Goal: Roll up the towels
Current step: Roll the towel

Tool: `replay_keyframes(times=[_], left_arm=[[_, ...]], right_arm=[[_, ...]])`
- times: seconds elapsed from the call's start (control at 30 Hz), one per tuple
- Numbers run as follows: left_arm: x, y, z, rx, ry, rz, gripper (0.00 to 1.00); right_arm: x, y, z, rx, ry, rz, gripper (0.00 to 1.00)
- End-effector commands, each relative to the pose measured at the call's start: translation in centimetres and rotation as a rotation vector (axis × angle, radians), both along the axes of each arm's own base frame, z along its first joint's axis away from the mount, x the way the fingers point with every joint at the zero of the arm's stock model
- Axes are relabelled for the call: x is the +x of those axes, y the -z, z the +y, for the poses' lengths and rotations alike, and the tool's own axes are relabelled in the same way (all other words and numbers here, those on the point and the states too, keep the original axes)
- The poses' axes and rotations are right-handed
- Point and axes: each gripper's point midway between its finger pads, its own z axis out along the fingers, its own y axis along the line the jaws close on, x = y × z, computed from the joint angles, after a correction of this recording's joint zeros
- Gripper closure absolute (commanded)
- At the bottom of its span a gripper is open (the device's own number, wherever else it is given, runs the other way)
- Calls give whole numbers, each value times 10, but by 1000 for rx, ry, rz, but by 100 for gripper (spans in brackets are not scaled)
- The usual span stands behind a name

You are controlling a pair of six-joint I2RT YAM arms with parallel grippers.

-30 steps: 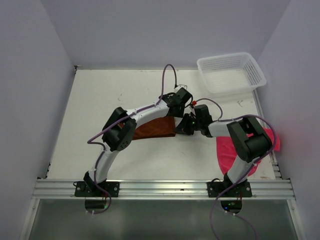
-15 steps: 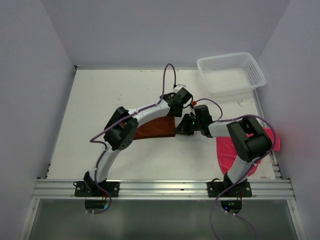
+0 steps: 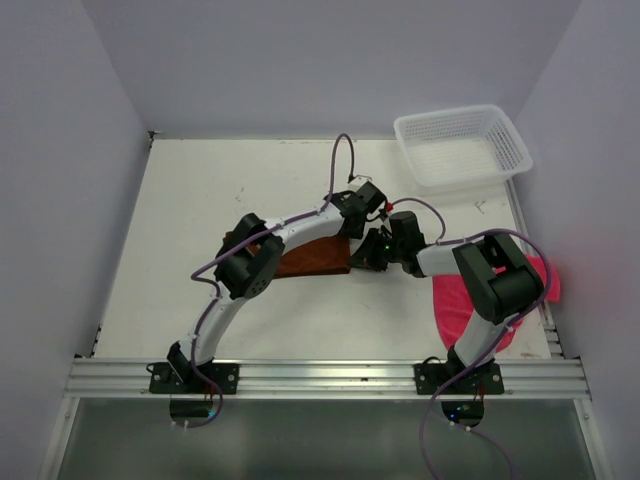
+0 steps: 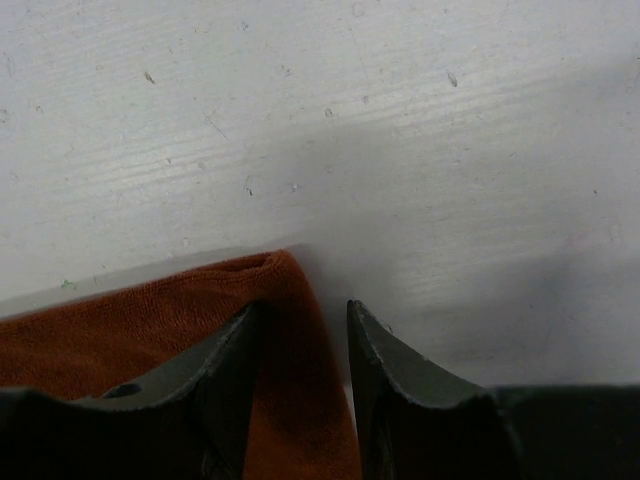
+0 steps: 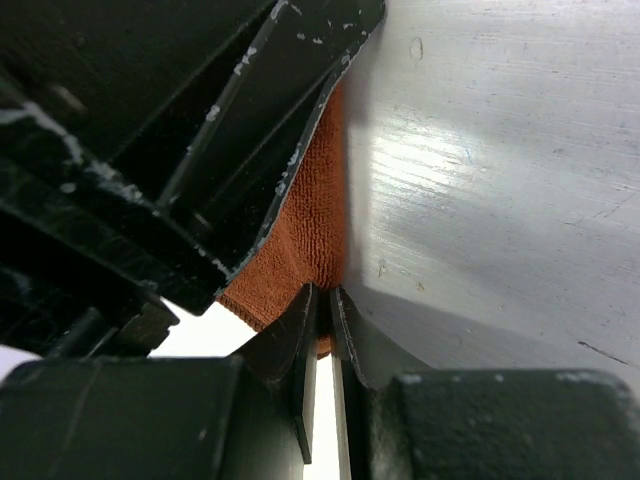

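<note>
The rust-brown towel (image 3: 312, 258) lies flat on the white table (image 3: 200, 200) near the middle of the overhead view, partly hidden under the left arm, and both grippers meet at its right end. In the left wrist view, the left gripper (image 4: 300, 325) has its fingers (image 4: 225, 370) part-way apart, and the towel's edge fills the gap between them up to the corner. Whether they press on the cloth cannot be told. In the right wrist view, the right gripper (image 5: 322, 300) has its jaws drawn almost together, nipping the edge of the brown cloth at the tips. The left gripper's black body crowds the upper left of that frame. The bright pink towel (image 3: 455, 298) lies at the lower right of the overhead view, partly under the right arm. The white mesh basket (image 3: 450, 113) sits in the upper right corner, well apart from both towels.
</note>
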Motion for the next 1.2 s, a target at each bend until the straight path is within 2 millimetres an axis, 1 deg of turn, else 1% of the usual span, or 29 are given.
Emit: replay_keyframes(times=[0.0, 0.1, 0.13, 0.2, 0.3, 0.37, 0.5, 0.63, 0.7, 0.77, 0.8, 0.87, 0.93, 0.97, 1.0, 1.03, 1.07, 1.1, 1.13, 1.17], left_arm=[[10, -4, 4, 34, -22, -49, 56], [9, 1, 4, 44, -24, -47, 57], [9, 3, 5, 48, -23, -44, 58], [9, 5, 4, 54, -21, -39, 62], [9, 11, 2, 56, -6, -26, 64], [9, 12, -1, 49, 8, -22, 69], [10, 8, -6, 29, 22, -25, 78], [9, 3, -13, -9, 37, -16, 83], [8, -2, -17, -33, 42, -16, 85], [8, -10, -21, -58, 45, -19, 88], [7, -12, -21, -62, 48, -19, 89], [7, -18, -23, -79, 43, -22, 92], [5, -23, -26, -109, 41, -14, 94], [3, -26, -30, -131, 48, -5, 95], [0, -32, -34, -168, 60, 14, 96], [-1, -34, -35, -194, 54, 22, 96], [-2, -47, -37, -229, 59, 11, 97], [0, -54, -43, -274, 68, 0, 98], [-4, -53, -41, -285, 64, 9, 98], [-3, -65, -40, -312, 62, -5, 98]], right_arm=[[-18, 26, -10, -62, 3, 70, 88], [-19, 28, -10, -62, 7, 72, 89], [-19, 29, -11, -63, 9, 72, 91], [-21, 30, -11, -62, 6, 72, 92], [-22, 31, -13, -63, 9, 67, 95], [-23, 31, -13, -65, 8, 65, 97], [-24, 29, -14, -74, -6, 48, 99], [-23, 20, -18, -113, -15, 4, 100], [-27, 19, -21, -141, -28, -4, 100], [-26, 12, -23, -165, -31, -36, 100], [-30, 12, -25, -185, -35, -29, 100], [-33, 6, -28, -229, -46, -56, 100], [-36, 2, -29, -260, -55, -73, 100], [-37, -5, -25, -268, -75, -104, 100], [-41, -5, -28, -300, -76, -93, 100], [-41, -10, -26, -307, -81, -110, 100], [-46, -15, -22, -331, -110, -123, 100], [-46, -19, -31, -397, -87, -136, 100], [-48, -22, -32, -426, -92, -152, 100], [-54, -25, -33, -466, -111, -157, 100]])
